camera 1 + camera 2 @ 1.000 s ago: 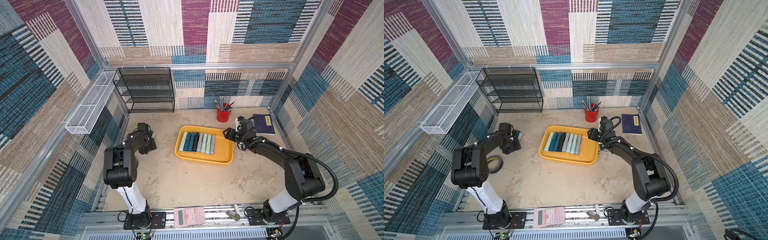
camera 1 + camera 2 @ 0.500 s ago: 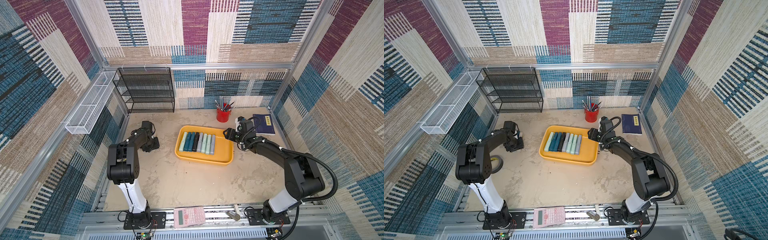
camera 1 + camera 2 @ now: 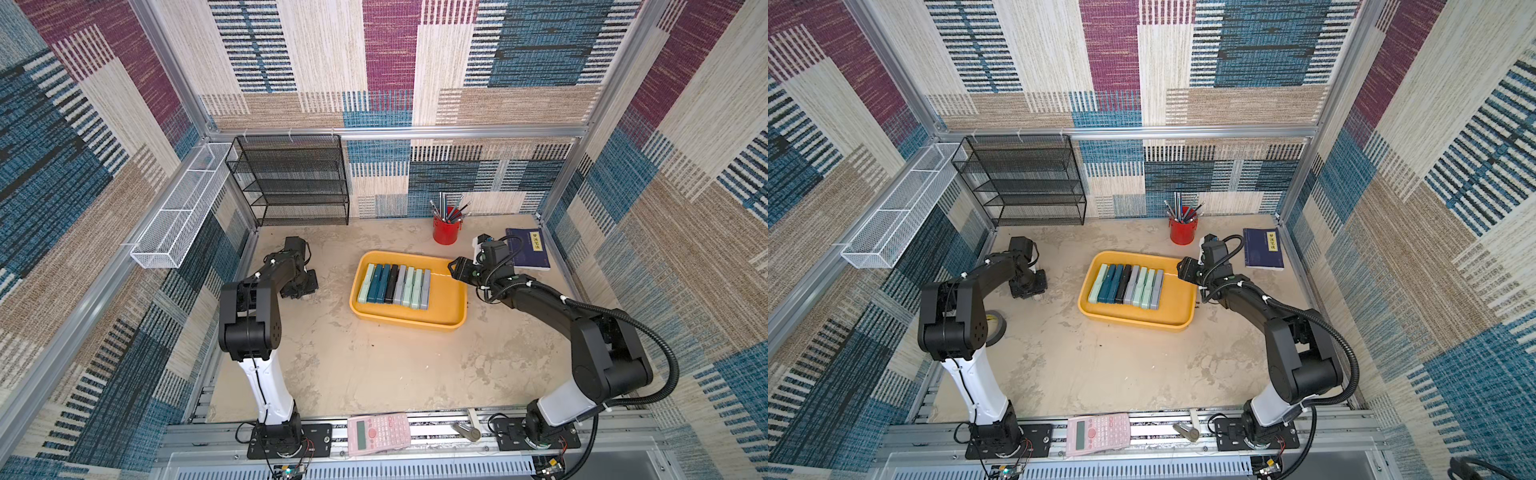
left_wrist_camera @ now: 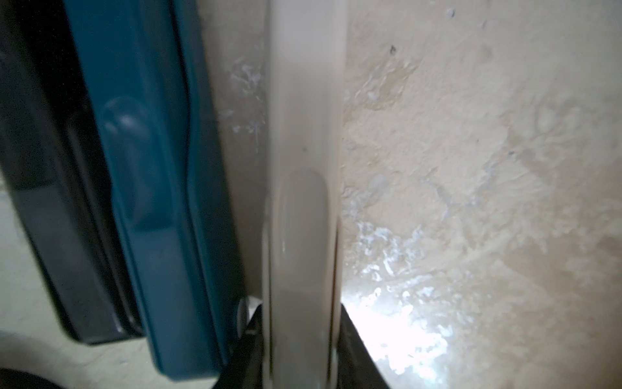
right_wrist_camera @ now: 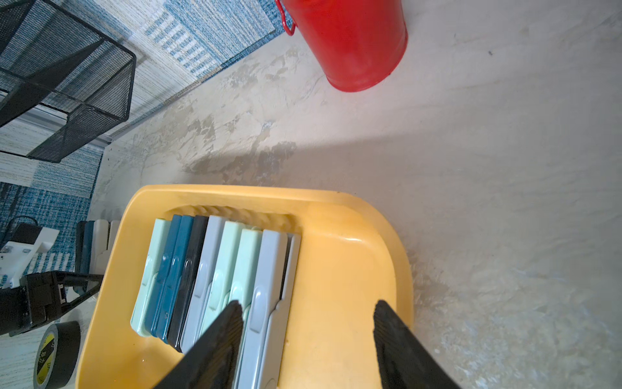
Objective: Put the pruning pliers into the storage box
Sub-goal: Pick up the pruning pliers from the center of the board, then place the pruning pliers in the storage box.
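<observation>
Yellow storage box [image 3: 449, 321], in the middle of the tabletop [image 3: 374, 374], holds a row of pruning pliers [image 3: 395, 284]. The right pincer [image 5: 308, 310] is wide over its back right corner. By the tabletop's left edge the left pincer [image 3: 301, 291] is around a whitish piece [image 4: 304, 134]; gripping or not, I cannot tell.

Most pruning pliers [image 3: 394, 284] in storage box [image 3: 446, 299] (yellow)

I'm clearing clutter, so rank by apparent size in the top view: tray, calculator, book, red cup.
Tray
calculator
book
red cup
Calculator may be nearer the camera, so its edge over the book is unsure.
</observation>
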### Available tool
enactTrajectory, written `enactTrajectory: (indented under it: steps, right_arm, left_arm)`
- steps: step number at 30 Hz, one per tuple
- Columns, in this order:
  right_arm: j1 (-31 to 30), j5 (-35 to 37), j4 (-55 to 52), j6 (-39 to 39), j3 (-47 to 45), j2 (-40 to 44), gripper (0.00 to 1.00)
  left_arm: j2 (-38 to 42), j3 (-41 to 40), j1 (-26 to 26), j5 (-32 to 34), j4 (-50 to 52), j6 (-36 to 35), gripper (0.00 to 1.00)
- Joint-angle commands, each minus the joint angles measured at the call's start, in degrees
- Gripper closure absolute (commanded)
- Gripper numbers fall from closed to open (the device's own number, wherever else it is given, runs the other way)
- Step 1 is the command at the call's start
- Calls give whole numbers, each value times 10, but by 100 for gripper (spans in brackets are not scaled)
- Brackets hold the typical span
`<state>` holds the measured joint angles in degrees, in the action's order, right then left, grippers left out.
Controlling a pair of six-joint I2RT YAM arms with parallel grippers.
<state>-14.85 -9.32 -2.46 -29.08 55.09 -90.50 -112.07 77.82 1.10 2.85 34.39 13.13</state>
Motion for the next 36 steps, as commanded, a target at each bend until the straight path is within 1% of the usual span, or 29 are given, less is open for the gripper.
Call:
enactTrajectory:
  steps: [1, 7, 11, 14, 22, 28, 33, 36]
  right_arm:
    - [0, 8, 11, -5, 2, 5, 37]
    - [1, 6, 12, -5, 2, 6, 37]
    - [1, 12, 14, -5, -2, 12, 37]
    - [2, 18, 17, -6, -6, 17, 37]
    - [19, 27, 25, -2, -17, 37, 37]
    - [37, 28, 36, -1, -41, 62, 37]
    - [50, 26, 45, -4, -62, 83, 37]
    - [61, 23, 49, -4, -74, 97, 37]
  left_arm:
    - [12, 8, -9, -4, 17, -18, 82]
    - [55, 15, -42, -13, 31, -21, 84]
    - [89, 27, -76, -24, 44, -15, 85]
    - [109, 37, -114, -38, 51, -7, 85]
    - [142, 70, -244, -59, 60, 38, 84]
    - [118, 113, -338, -75, 60, 69, 84]
    - [59, 164, -413, -86, 59, 91, 84]
    - [14, 204, -446, -70, 59, 124, 84]
